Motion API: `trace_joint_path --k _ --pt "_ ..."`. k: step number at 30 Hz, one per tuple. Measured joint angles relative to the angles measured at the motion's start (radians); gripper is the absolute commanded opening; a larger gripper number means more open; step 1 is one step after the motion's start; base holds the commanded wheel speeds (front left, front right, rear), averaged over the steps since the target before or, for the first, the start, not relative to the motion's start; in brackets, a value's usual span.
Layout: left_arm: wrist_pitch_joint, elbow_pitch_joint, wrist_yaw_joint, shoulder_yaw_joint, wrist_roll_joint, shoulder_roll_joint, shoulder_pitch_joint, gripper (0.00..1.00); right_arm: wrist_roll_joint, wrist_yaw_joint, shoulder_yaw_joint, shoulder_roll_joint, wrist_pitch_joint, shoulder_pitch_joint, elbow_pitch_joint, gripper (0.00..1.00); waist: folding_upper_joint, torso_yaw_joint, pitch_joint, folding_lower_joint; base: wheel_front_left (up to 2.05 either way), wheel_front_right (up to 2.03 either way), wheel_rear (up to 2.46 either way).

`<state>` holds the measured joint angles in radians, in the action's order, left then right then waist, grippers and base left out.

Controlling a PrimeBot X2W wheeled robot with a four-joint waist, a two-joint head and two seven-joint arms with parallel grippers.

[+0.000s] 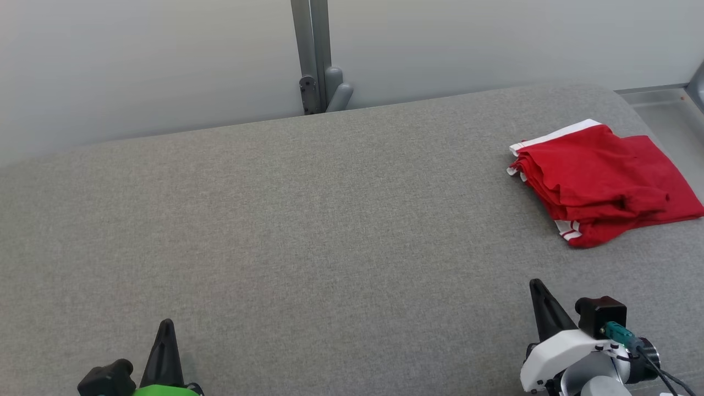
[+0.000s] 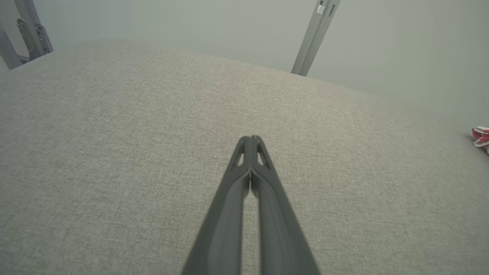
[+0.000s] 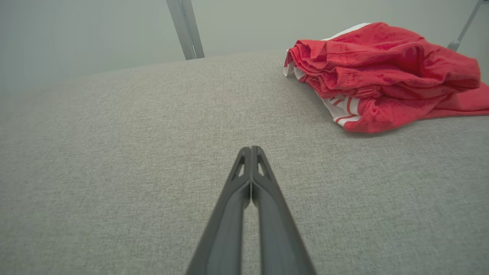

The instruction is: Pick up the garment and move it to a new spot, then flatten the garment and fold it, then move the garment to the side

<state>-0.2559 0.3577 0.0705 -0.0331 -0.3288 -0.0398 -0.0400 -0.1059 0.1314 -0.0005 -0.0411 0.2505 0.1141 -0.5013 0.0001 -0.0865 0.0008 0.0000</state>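
You had one red garment (image 1: 599,184); right claw (image 1: 536,287) near it, left claw (image 1: 166,329) well apart, both were closed, empty.

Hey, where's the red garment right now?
In the head view the garment lies at the far right of the gray table, ahead of the right claw and apart from it.

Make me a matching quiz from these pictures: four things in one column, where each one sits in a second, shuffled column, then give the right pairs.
Column one:
1. red garment
2. left gripper
3. right gripper
4. metal post

Column two:
A. upright behind the table, at its far edge
B. lower right of the head view, shut, empty
C. lying in loose folds on the table's right side
D. lower left of the head view, shut, empty

Pairs: 1-C, 2-D, 3-B, 4-A
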Motion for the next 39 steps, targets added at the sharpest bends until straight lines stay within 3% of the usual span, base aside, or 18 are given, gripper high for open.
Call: trace_joint_path --k 39 --pt "0.164 -0.063 0.025 -0.031 -0.600 -0.001 0.038 0.00 -0.699 0.000 -0.053 -0.001 -0.174 -0.006 0.121 0.00 0.0000 0.029 0.001 0.0000 0.00 0.00 0.00"
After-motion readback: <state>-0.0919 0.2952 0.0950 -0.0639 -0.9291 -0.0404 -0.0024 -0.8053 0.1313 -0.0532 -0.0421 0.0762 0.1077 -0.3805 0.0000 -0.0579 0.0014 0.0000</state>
